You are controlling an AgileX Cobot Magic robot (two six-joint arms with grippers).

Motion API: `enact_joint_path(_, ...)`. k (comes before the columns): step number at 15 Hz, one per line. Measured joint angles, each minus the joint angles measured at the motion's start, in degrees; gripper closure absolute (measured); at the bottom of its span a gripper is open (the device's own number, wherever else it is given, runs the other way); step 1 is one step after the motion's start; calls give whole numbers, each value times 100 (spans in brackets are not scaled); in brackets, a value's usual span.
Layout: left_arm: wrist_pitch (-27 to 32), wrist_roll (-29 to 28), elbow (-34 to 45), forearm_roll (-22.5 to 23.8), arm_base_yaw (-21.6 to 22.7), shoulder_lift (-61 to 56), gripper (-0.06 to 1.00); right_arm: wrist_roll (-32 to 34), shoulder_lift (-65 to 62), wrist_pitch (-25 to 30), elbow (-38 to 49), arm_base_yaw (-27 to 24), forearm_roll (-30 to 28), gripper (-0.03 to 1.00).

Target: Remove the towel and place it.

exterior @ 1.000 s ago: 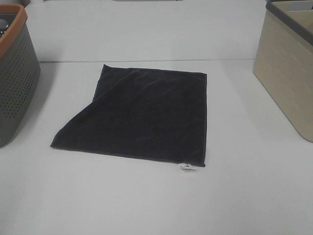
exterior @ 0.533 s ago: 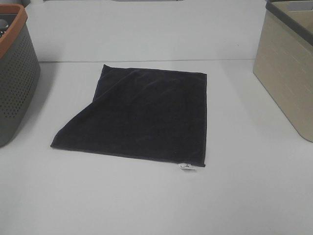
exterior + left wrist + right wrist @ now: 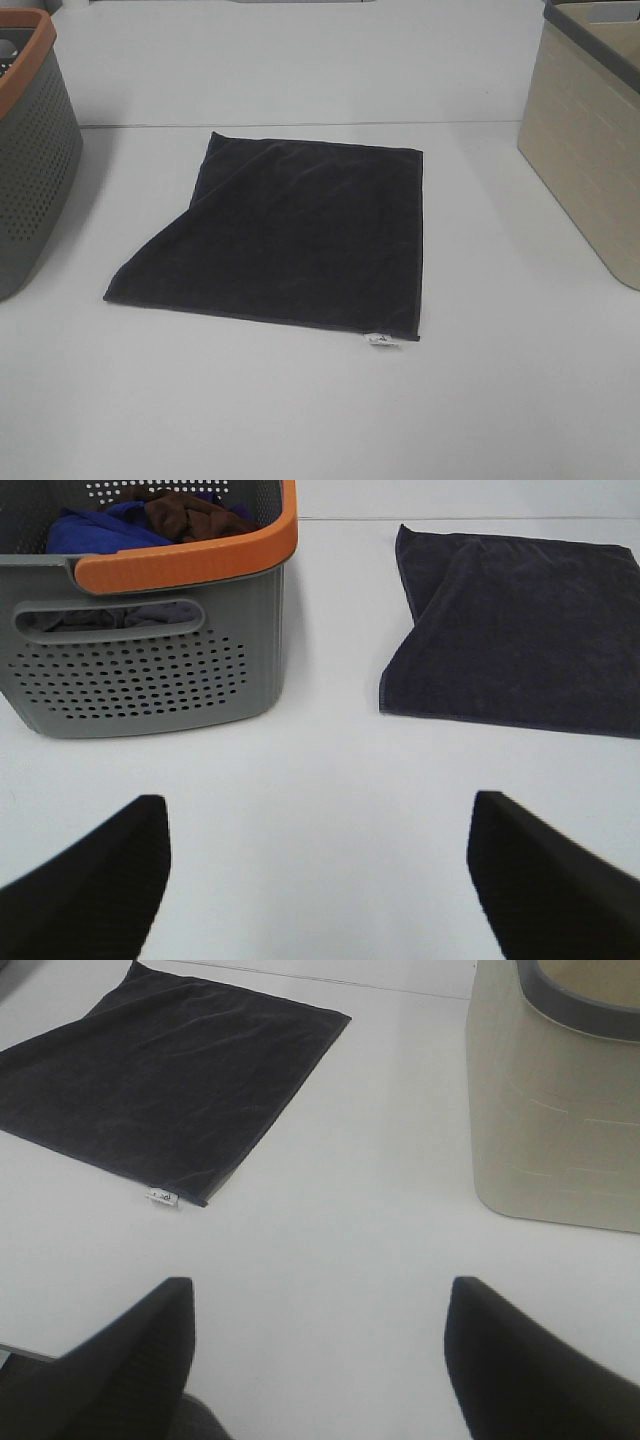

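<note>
The table [image 3: 300,420] is the biggest thing in view, with a grey basket [image 3: 30,150] at nine o'clock and a beige bin [image 3: 590,160] at three. The towel [image 3: 290,235] lies flat at the centre, well apart from both, one corner folded over at about nine and its tag [image 3: 383,342] at five. The left gripper [image 3: 318,880] and right gripper [image 3: 320,1360] are both spread wide, holding nothing, clear of the cloth. I judge the task all but finished: the towel looks placed.
</note>
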Motion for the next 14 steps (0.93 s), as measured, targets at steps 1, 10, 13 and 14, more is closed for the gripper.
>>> enact_joint_path(1, -17, 23, 0, 74, -34, 0, 18, 0, 0, 0, 0, 0, 0, 27)
enact_joint_path(10, -57, -218, 46, 160, -46, 0, 18, 57, 0, 0, 0, 0, 132, 27)
enact_joint_path(13, -57, -218, 46, 160, -46, 0, 18, 63, 0, 0, 0, 0, 143, 27)
enact_joint_path(14, -57, -218, 46, 160, -46, 0, 18, 63, 0, 0, 0, 0, 143, 27)
